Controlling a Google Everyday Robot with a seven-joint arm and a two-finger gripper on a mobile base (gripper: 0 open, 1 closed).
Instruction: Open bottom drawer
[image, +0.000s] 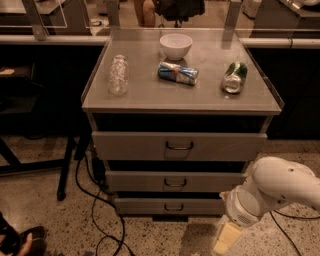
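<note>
The bottom drawer (145, 206) was the lowest and narrowest grey metal front in the cabinet (100, 102), just above the floor (60, 225). It sat pushed in, front upright and level, with a small dark wire handle (173, 206) at its centre. The hand (226, 239) hung low beside the drawer's right end, apart from the handle.

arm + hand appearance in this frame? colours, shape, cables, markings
Arm: smooth, rounded white shell, thick and tube-like, ending in a wider round wrist collar. No cables or markings show on it. Hand: pale cream-yellow and blocky, at the lower right of the view, just right of the bottom drawer.
</note>
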